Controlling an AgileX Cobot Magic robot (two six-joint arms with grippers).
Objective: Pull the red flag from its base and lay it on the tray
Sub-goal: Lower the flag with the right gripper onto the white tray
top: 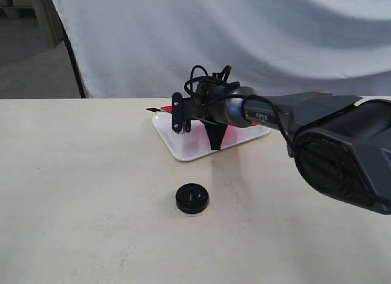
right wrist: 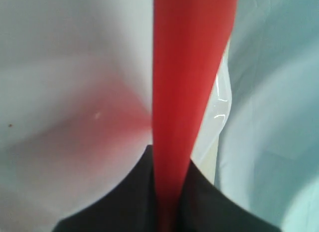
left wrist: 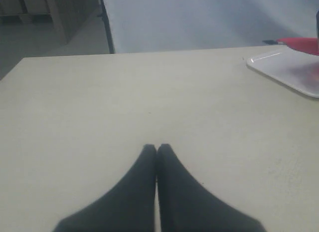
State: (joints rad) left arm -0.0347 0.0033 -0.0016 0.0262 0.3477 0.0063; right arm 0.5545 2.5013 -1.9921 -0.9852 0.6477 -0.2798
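Right fingers point(right wrist: 169, 159) are clamped on the red flag point(top: 164, 107), which is off the base point(top: 192, 198) and held roughly level over the white tray point(top: 183, 146), its black tip poking past the tray's left edge; I cannot tell whether it touches the tray. The base sits alone on the counter point(top: 79, 192), nearer the exterior camera than the tray and apart from it. Left fingers point(left wrist: 157, 148) are pressed together on nothing, over bare counter, with the tray off to one side.
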